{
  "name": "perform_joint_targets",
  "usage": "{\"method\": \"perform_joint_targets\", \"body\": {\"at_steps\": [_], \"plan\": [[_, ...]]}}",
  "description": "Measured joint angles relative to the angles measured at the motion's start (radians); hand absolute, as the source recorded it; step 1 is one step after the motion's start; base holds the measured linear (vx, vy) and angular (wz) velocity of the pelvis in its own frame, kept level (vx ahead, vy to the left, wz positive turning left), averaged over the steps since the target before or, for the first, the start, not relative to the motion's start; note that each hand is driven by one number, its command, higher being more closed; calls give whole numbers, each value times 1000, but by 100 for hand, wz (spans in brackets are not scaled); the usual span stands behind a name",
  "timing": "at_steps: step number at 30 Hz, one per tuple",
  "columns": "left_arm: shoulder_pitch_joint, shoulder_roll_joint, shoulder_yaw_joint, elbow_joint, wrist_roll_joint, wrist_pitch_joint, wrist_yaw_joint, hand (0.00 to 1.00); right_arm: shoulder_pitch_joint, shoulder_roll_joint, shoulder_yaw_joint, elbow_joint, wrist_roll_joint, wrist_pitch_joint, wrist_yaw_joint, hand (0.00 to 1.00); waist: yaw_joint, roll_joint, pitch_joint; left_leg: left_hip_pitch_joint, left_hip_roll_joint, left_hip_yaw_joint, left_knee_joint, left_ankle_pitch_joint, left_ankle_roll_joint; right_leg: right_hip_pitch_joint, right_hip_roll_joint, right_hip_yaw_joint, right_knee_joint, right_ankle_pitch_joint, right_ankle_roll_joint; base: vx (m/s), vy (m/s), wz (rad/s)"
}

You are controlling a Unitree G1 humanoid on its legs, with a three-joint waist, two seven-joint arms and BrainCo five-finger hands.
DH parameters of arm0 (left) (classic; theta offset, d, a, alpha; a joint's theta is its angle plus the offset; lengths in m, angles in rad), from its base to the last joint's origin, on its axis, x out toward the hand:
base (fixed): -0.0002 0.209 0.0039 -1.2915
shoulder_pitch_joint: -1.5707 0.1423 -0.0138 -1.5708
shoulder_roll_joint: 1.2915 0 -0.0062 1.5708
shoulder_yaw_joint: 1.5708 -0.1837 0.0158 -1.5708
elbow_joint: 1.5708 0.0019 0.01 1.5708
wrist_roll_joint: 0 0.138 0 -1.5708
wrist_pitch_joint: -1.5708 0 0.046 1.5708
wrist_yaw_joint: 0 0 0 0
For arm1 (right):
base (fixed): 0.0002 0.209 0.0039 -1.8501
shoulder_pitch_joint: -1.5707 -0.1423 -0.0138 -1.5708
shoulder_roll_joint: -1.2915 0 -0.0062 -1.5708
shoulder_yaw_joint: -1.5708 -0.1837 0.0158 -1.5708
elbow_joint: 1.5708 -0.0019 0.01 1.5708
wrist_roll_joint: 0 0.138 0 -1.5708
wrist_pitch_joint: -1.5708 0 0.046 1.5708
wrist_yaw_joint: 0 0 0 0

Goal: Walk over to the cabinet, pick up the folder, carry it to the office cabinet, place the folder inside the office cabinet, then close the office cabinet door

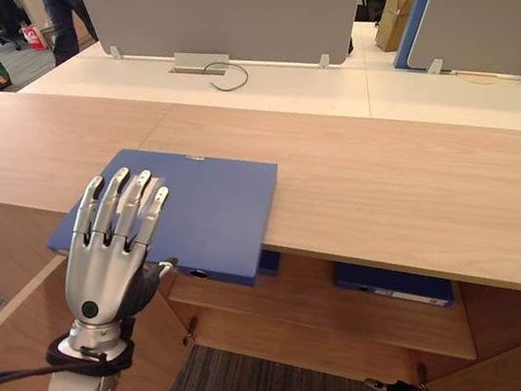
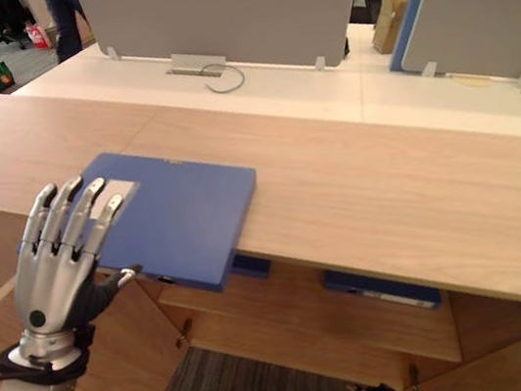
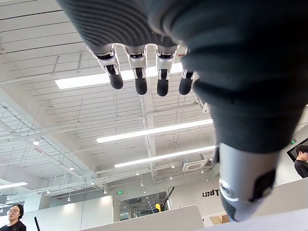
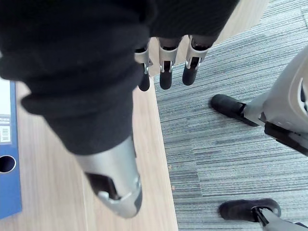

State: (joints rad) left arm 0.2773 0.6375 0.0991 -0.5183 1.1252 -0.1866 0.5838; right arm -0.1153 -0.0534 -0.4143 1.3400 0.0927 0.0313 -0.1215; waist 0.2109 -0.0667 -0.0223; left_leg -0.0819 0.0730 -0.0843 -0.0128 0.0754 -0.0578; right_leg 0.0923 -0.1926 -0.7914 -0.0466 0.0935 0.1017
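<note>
One blue folder (image 1: 193, 206) lies flat on the wooden cabinet (image 1: 386, 175), its near edge jutting out past the cabinet's front edge. The left hand (image 1: 104, 270) is raised just in front of the folder's near left corner, its back turned to the head camera and its fingers straight and slightly spread, pointing upward. The fingertips overlap the folder's left part in both eye views, and whether they touch it cannot be told. The hand holds nothing.

Below the folder, on a shelf inside the cabinet, a second blue folder (image 1: 394, 285) lies flat. Beyond the folder, past the far edge of the cabinet, stands a white desk (image 1: 323, 86) with a grey divider screen (image 1: 222, 13).

The right hand (image 4: 165, 79) hangs low with its fingers loose and empty, pointing down at the grey carpet (image 4: 231, 57).
</note>
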Motion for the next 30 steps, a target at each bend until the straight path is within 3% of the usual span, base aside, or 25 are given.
{"method": "perform_joint_targets", "body": {"at_steps": [11,30], "plan": [[55,-5,95,0,-9,-2,-2,0,-2,-4,-37,0,0,0,1,0,4,0,1,-3,-1,-5,-3,0,0,0,0,-1,0,-2,-1,0,0,0],[48,-26,75,118,-17,-19,-53,0,-8,-3,-35,-1,-37,1,1,0,-6,4,30,4,-1,-9,-4,5,4,2,-2,0,9,-10,-1,0,0,0]]}}
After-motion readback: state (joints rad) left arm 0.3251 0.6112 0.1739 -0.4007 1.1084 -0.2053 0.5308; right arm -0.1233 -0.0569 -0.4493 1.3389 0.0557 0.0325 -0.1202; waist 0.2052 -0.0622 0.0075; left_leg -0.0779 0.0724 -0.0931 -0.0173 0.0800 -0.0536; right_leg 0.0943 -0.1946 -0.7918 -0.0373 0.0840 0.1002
